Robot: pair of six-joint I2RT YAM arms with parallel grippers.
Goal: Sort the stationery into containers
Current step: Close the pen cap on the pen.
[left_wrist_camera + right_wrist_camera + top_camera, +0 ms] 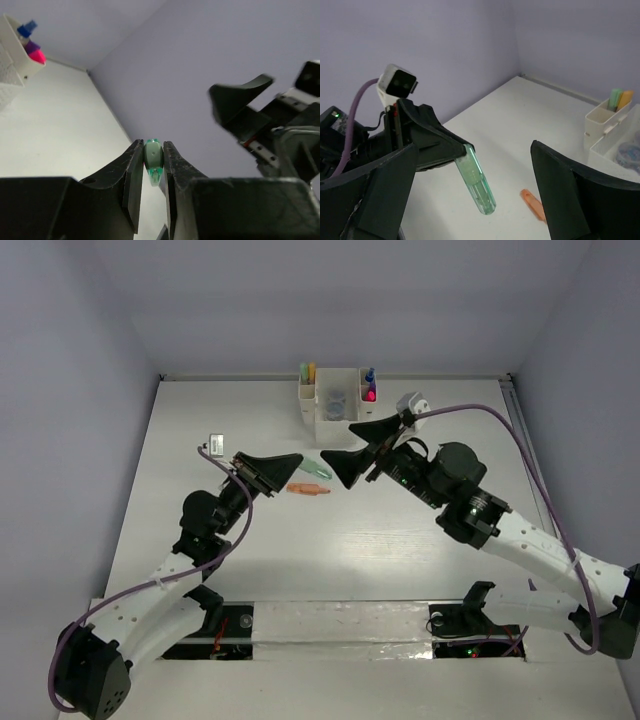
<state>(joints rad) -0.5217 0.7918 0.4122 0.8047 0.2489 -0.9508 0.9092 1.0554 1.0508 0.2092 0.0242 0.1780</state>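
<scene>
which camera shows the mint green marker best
Right wrist: the mint green marker shows nearly full length, hanging from the left gripper. Left wrist shows only its end between the shut jaws; top external shows it small.

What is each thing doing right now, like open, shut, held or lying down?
left pincer: shut on the mint green marker.
mint green marker: held off the table.
right pincer: open, empty.
orange marker: lying on the table.
organizer: upright, markers standing inside.
</scene>
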